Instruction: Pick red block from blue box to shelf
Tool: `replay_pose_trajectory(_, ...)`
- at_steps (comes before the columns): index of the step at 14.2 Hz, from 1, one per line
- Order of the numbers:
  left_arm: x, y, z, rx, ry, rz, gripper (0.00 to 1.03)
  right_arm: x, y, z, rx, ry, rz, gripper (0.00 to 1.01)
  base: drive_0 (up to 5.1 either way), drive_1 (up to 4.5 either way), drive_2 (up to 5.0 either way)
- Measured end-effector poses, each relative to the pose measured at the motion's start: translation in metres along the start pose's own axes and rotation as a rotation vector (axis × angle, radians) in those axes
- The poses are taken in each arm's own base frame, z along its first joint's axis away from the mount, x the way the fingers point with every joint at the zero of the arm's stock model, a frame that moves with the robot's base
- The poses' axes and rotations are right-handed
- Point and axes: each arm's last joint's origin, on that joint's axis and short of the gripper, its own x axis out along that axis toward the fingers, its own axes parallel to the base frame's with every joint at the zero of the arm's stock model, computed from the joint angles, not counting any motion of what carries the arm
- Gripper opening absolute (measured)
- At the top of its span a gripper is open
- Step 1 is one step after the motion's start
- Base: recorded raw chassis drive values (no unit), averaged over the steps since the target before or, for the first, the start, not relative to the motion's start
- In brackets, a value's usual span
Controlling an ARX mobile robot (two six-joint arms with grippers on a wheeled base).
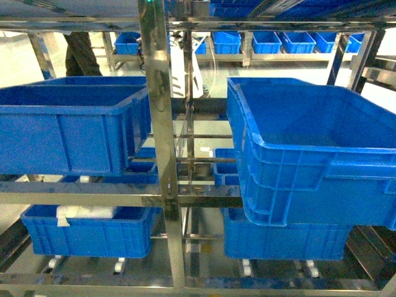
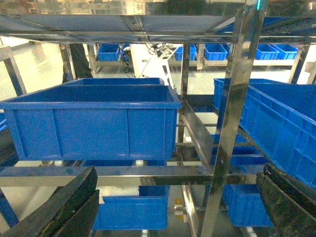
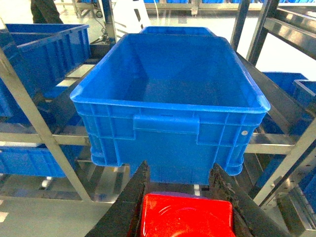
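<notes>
The red block (image 3: pixel 185 216), glossy and filling the bottom of the right wrist view, sits clamped between the two dark fingers of my right gripper (image 3: pixel 180 183). This gripper hovers just in front of the shelf (image 3: pixel 34 118), level with the near wall of a bright blue crate. My left gripper (image 2: pixel 173 207) is open, its fingers (image 2: pixel 64 207) spread wide with only air between them, facing the steel uprights of the shelf (image 2: pixel 232 123). Neither gripper shows in the head view, which looks straight at the shelf (image 1: pixel 162 154). The blue box is in view.
An empty bright blue ribbed crate (image 3: pixel 168 74) sits tilted on the shelf tier right ahead of the right gripper, also seen as the right-hand crate (image 1: pixel 309 154). Another crate (image 1: pixel 68 130) fills the left bay, with more crates (image 1: pixel 86 232) on the tier below.
</notes>
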Motion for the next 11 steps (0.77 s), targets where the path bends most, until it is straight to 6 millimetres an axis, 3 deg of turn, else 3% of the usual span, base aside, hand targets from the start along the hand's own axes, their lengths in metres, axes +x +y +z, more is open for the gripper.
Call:
replay_pose_trajectory(6, 0.0000, 0.0001, -0.0001, 0.000, 0.001, 0.001, 0.98, 0.0000, 0.0000, 0.0001, 0.000, -0.001, 0.000, 0.29, 0.1, 3.84, -3.7)
replay_pose_trajectory(11, 0.0000, 0.0000, 0.0001, 0.000, -0.001, 0.000, 0.98, 0.0002, 0.0001, -0.0006, 0.000, 0.005, 0.002, 0.29, 3.9, -0.20, -3.4)
